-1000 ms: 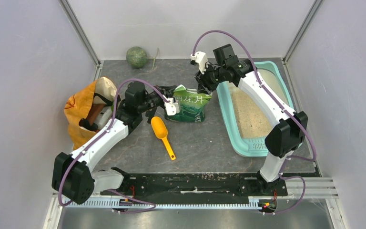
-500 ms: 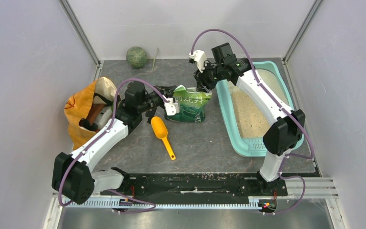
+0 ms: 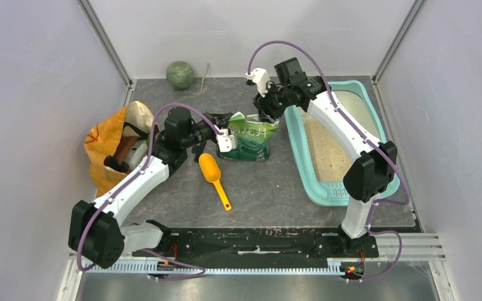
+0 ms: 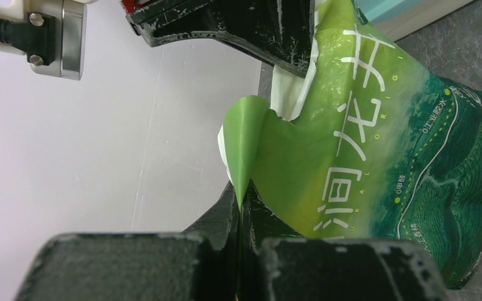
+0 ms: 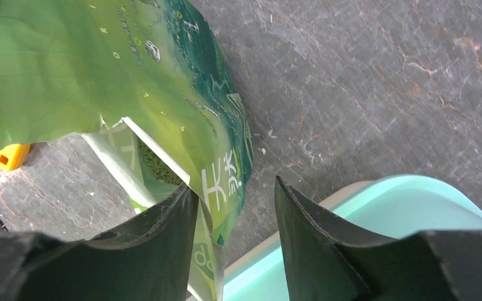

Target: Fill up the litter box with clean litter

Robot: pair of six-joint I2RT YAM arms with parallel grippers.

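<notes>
The light-teal litter box lies at the right and holds pale beige litter; my right arm crosses over it. A green printed pouch stands just left of it. My left gripper is shut on the pouch's torn top edge, and in the left wrist view the jaws pinch the green film. My right gripper is open above the pouch's right top corner. In the right wrist view that corner hangs between the jaws, beside the left finger. The litter box rim shows below.
An orange scoop lies on the dark mat in front of the pouch, and its handle shows in the right wrist view. An orange sack sits at the left by my left arm. A green ball rests at the back wall.
My right wrist has shifted slightly left, staying at the pouch's right top corner. The left arm and the pouch have not moved.
</notes>
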